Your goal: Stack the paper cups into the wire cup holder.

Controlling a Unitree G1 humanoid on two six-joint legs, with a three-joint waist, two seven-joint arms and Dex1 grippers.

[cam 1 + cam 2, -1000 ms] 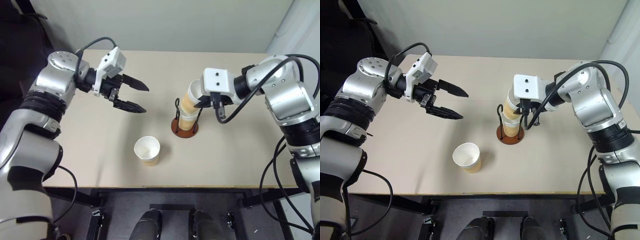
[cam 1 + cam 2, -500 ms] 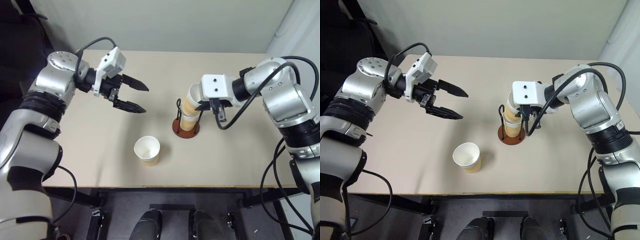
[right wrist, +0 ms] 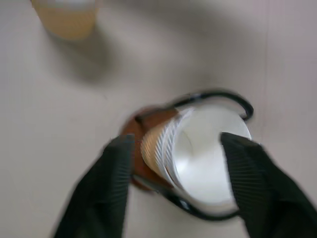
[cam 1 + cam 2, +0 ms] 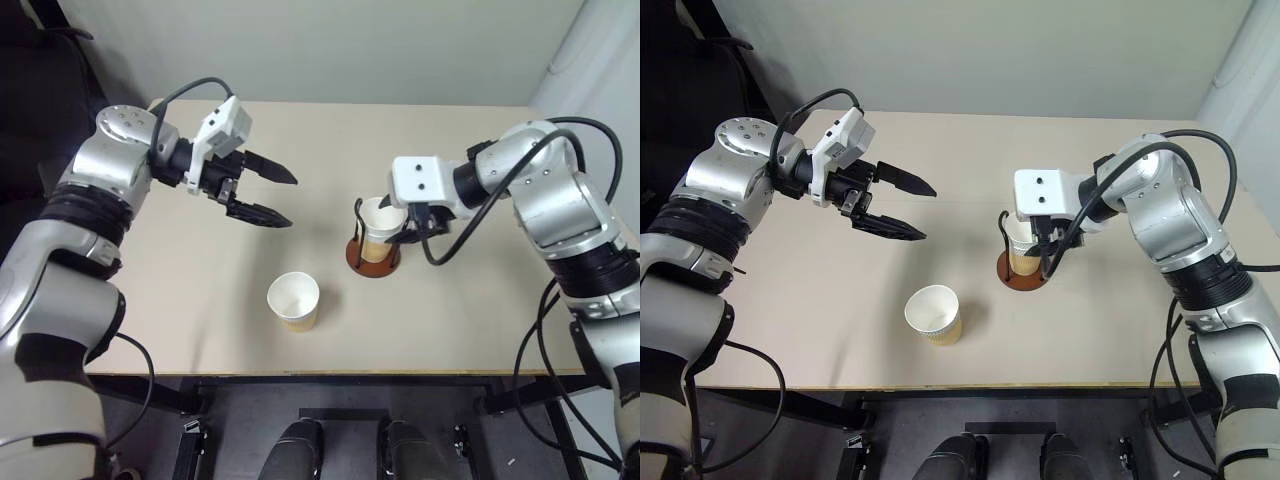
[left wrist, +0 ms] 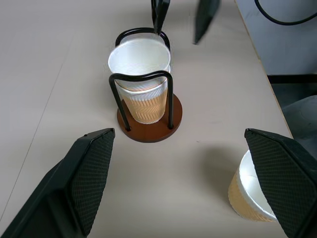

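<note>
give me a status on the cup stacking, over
Left gripper open, hovering empty. Right gripper open, straddling two nested cups in the wire cup holder. Third cup upright on the table, path unobstructed.

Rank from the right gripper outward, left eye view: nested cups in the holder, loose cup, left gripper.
1. Nested cups in the wire cup holder: directly at the right gripper, its jaws open around them.
2. Loose cup: on the table nearer the front edge, toward the robot's left.
3. Left gripper: above the table's left half. Not much farther than the loose cup.
</note>
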